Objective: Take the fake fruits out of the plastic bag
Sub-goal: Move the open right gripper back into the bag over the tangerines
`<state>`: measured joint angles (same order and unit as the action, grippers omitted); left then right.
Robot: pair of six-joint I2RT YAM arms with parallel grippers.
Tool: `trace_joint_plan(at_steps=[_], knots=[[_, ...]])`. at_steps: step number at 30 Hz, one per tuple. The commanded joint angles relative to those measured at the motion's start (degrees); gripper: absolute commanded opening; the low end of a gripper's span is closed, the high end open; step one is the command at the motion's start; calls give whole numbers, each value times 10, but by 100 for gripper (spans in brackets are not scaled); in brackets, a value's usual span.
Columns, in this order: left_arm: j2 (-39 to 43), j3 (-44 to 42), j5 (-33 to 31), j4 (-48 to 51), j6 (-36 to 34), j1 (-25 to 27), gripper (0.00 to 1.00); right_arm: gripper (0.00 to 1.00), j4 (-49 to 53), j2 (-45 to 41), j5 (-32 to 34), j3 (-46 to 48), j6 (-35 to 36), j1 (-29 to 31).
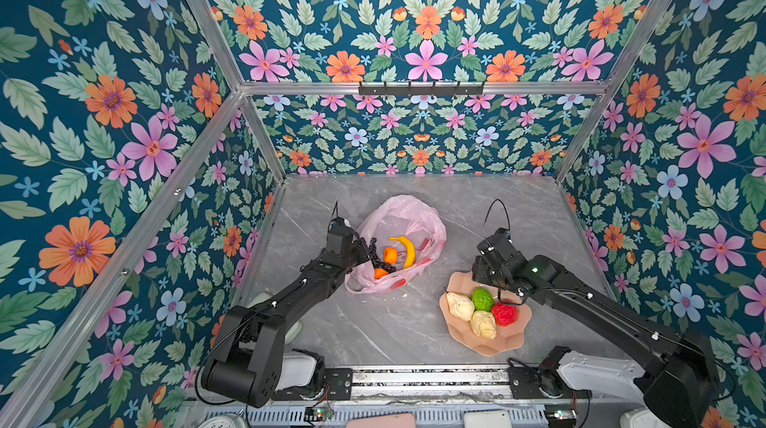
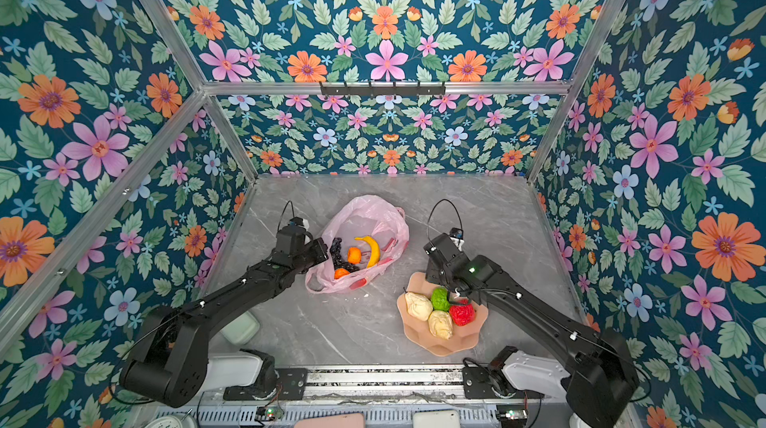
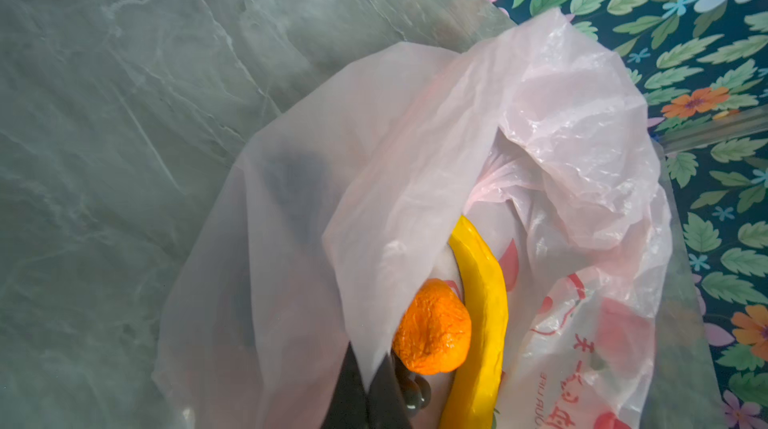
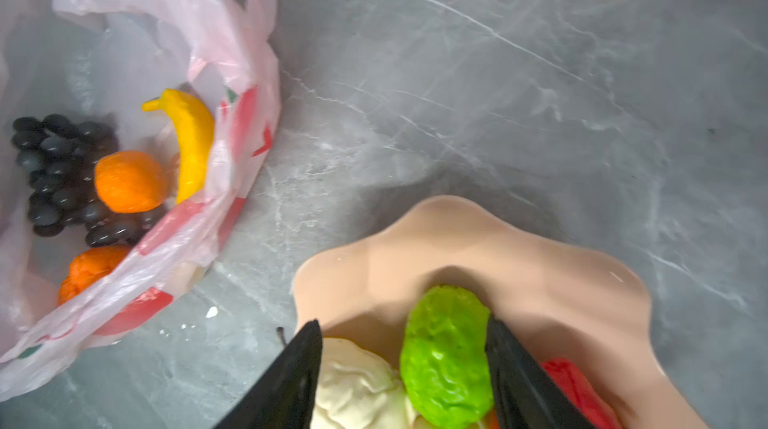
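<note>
The right gripper [image 4: 402,323] hangs well above the plate [image 4: 540,273] with its jaws apart. The green fruit [image 4: 446,356] lies below them, both fingers clear of it, so I take it as let go and resting on the plate. Just past one finger sits the red fruit [image 4: 577,389], and under the other finger are the two cream lumps [image 1: 460,305]. That makes four of the fake fruits out.

Across from it, the left gripper [image 3: 365,385] is clenched on a fold of the plastic bag [image 1: 410,214] at its mouth. Right beyond its fingertips an orange [image 3: 434,327] touches the banana [image 3: 482,302]. The grape bunch [image 4: 58,173] and a second orange [image 4: 89,269] lie close by, all four inside the bag. I'd judge the job about half done.

In the way are the loose film drooping over the mouth near the pinching fingers and the bag's low wall on the right gripper's side. Bag and plate lie apart on the grey table [image 1: 373,322].
</note>
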<state>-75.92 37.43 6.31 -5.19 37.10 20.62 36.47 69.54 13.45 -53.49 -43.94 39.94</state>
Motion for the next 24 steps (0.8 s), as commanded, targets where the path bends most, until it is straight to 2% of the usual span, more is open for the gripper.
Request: trace_joint_plan(at_steps=[1, 9, 15, 20, 24], knots=[[-3, 19, 4, 28, -10, 18, 0, 66, -55, 45, -29, -35, 53, 16], [-42, 95, -20, 72, -47, 77, 0, 66, -131, 164, -106, -119, 108, 57], [-51, 125, -34, 80, -70, 94, 0, 64, -171, 231, -164, -149, 123, 69], [-3, 93, -80, 64, -70, 96, 0, 62, -181, 295, -200, -171, 128, 73], [38, 47, -125, 71, -40, 95, 0, 60, -178, 327, -208, -185, 138, 84]])
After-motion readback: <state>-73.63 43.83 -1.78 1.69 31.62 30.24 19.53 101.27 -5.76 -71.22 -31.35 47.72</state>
